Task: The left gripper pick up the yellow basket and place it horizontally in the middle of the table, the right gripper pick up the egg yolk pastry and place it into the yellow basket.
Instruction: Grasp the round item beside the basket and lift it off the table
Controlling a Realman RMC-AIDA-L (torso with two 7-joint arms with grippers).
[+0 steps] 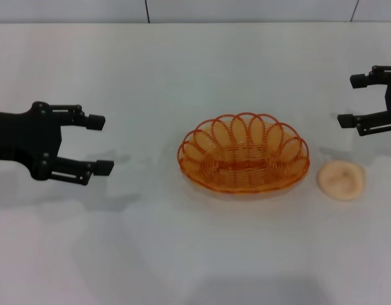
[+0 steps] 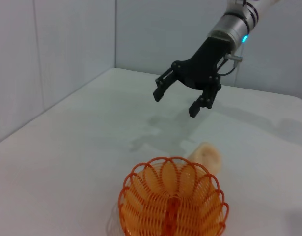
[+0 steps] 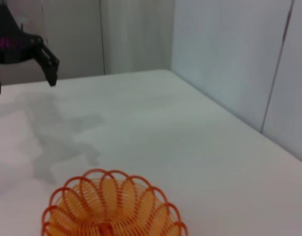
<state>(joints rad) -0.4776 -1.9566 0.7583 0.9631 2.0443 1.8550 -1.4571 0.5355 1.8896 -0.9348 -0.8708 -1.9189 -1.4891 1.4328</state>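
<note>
The yellow basket [image 1: 246, 136] stands empty on the white table [image 1: 182, 241] near the middle, long side across. The egg yolk pastry [image 1: 341, 180] lies on the table just off the basket's right end, outside it. My left gripper [image 1: 100, 144] is open and empty, hovering well to the left of the basket. My right gripper [image 1: 351, 100] is open and empty, above and behind the pastry. The left wrist view shows the basket [image 2: 173, 196], the pastry [image 2: 205, 156] and the right gripper [image 2: 176, 102]. The right wrist view shows the basket [image 3: 111, 196] and the left gripper [image 3: 23, 81]; the pastry is out of that view.
Grey wall panels [image 1: 182, 9] stand along the table's far edge. White table surface extends in front of the basket and between the basket and the left gripper.
</note>
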